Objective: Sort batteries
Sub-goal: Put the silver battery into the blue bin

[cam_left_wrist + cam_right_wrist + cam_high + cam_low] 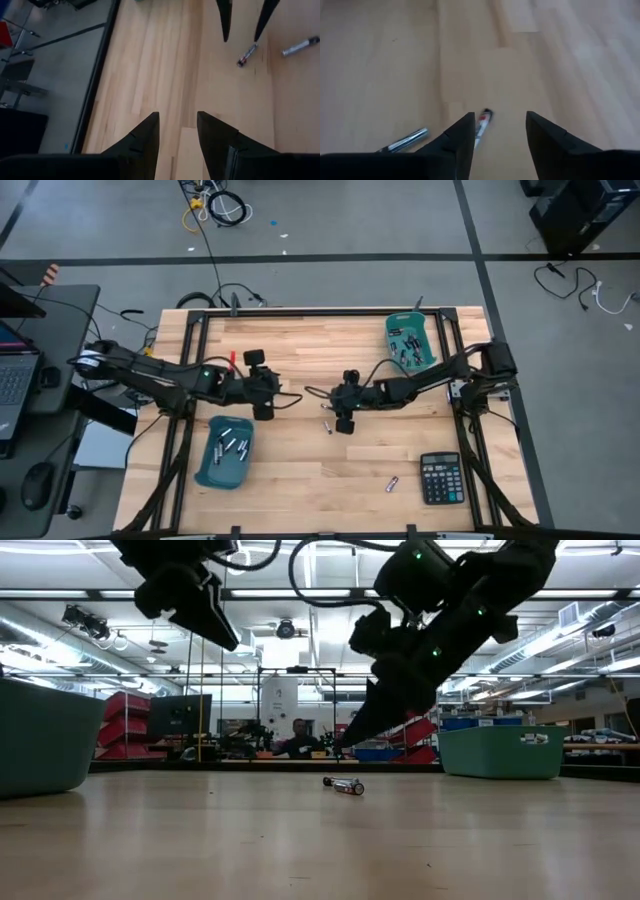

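Right gripper [499, 116] partly open, pinching nothing, hanging low over the bare middle of the wooden table [330, 360]. Just below and ahead of its tips, hard by one finger rather than centred in the gap: the red-banded battery [481, 122], a slim metal cylinder, smooth and shiny, lying flat on the planks. Long axis running roughly along the fingers' reach, not across the gap, so probably calling for a slight sideways shift and perhaps a turn of the wrist before any pinch; hard to judge the exact angle from so close. Farther off to the same side, well apart from the fingers: a second silver battery [405, 141], plain and longer-looking, lying slantwise. Round and slick, both likely to roll on the smooth grain if nudged. Left gripper [177, 115] also parted and empty, waiting over the boards, facing the right one's tips across the two cells, yet clearly the farther of the two. Behind each arm, a teal plastic bin: the near-left bin [208, 472] and the far-right bin [428, 340], each already with small cells inside. Off near the calculator [440, 478], one more loose battery [392, 484]
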Available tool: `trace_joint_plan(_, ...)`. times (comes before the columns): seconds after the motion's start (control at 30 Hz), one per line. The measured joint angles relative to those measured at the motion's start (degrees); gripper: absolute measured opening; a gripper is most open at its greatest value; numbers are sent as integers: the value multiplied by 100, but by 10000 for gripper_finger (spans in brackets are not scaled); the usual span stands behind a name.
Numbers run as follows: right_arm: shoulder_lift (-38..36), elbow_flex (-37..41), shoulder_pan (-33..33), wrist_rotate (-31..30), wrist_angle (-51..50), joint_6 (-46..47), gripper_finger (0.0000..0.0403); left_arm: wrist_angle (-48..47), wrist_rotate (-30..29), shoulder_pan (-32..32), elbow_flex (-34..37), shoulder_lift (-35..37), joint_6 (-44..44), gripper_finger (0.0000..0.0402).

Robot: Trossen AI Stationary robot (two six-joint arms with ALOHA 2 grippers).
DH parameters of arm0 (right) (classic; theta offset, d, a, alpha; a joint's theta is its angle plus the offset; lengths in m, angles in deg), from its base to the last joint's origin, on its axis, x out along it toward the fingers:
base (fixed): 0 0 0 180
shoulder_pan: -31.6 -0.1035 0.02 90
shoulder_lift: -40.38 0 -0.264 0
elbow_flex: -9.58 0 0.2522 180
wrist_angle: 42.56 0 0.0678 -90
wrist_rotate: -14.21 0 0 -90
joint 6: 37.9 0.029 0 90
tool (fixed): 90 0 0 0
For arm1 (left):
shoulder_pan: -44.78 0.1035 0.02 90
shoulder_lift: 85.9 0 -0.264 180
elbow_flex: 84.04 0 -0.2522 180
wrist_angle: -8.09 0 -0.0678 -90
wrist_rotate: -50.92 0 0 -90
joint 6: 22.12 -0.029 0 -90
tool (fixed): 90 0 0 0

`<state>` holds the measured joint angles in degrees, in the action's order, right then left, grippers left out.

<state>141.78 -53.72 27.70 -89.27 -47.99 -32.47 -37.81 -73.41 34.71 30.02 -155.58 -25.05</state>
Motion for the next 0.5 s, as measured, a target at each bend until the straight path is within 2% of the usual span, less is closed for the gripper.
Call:
trace_joint_plan(0.3,268,-2,-1,114,74,345,193,9,30,-2,2,-624,-158,133)
trace_joint_plan(0.5,338,-6,-1,235,106,323,193,201,26,-2,2,-860,-286,133)
